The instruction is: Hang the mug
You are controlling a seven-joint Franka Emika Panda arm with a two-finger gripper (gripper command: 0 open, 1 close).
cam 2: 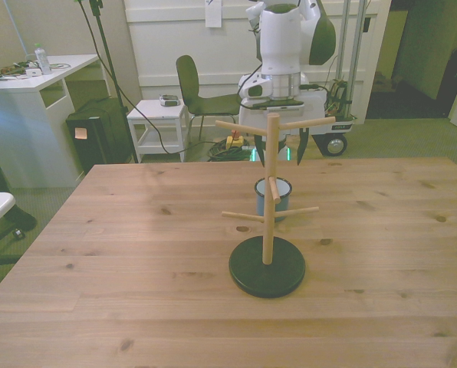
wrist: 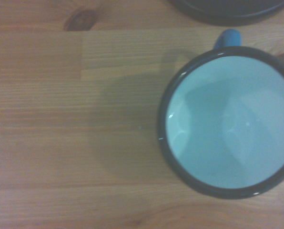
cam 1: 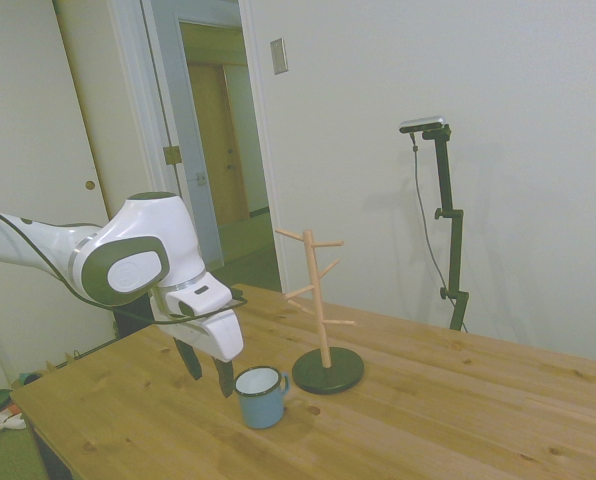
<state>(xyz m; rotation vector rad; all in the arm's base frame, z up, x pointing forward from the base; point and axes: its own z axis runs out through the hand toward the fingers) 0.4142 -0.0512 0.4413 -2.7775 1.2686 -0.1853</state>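
Note:
The light-blue enamel mug (cam 1: 261,397) stands upright on the wooden table (cam 1: 428,420), just beside the round black base (cam 1: 327,370) of the wooden mug tree (cam 1: 321,300). My gripper (cam 1: 210,372) hovers close to the mug's side, on the side away from the tree; it is open and holds nothing. In the front view the mug (cam 2: 282,201) is partly hidden behind the tree's post (cam 2: 271,192), and the gripper (cam 2: 281,149) hangs behind and above it. The wrist view looks straight down into the mug (wrist: 228,126), with its handle (wrist: 226,38) pointing toward the base (wrist: 228,9).
The tree's pegs (cam 2: 238,127) stick out to both sides at several heights. In the front view, a chair (cam 2: 194,88), a small white table (cam 2: 158,115) and a white desk (cam 2: 29,77) stand beyond the table's far edge.

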